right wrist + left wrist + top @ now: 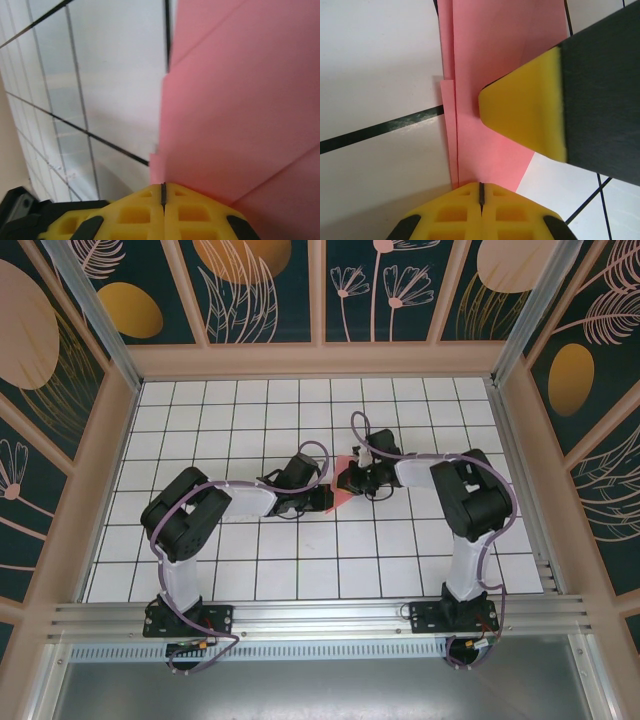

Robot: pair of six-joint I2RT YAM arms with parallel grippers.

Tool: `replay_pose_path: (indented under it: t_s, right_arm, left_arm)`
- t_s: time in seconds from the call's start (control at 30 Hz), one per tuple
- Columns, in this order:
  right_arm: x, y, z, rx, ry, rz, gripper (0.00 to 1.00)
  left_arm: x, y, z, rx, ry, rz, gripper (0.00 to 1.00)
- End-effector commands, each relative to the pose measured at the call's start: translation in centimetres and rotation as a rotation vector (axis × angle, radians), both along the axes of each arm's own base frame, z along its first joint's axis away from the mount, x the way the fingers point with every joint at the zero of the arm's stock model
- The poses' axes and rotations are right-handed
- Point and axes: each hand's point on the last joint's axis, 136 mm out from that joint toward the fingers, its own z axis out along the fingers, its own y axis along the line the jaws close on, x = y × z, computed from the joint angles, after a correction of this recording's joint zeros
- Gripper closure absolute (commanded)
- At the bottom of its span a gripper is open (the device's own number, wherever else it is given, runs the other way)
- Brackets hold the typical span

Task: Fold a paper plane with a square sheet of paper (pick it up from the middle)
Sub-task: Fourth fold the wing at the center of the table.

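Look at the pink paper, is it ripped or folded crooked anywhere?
No rip shows. But the folded pink paper looks slightly uneven: along its left edge in the left wrist view the layers do not line up, and one sticks out as a thin strip. It looks like a slightly crooked fold, not damage.

floor: white grid-tiled table [230, 570] | walls: dark floral panels [260, 290] in pale wooden frames [320, 360] | near edge: aluminium rail [320, 615]
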Motion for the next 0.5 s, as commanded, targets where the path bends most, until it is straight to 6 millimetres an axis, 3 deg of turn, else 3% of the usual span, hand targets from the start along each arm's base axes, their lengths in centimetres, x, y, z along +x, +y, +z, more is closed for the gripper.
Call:
replay_pose_path:
  t_s: [0.0, 0.47]
  right_arm:
    - [1.0, -1.9, -1.8, -0.067, 0.010, -0.029, 0.98]
    - [10.9, -9.4, -1.6, -0.104, -0.074, -0.206, 0.97]
  left_arm:
    - [-1.8, 1.6, -3.2, 0.092, 0.101, 0.006, 1.00]
    - [-3.0, 2.1, -3.7, 0.094, 0.135, -0.010, 1.00]
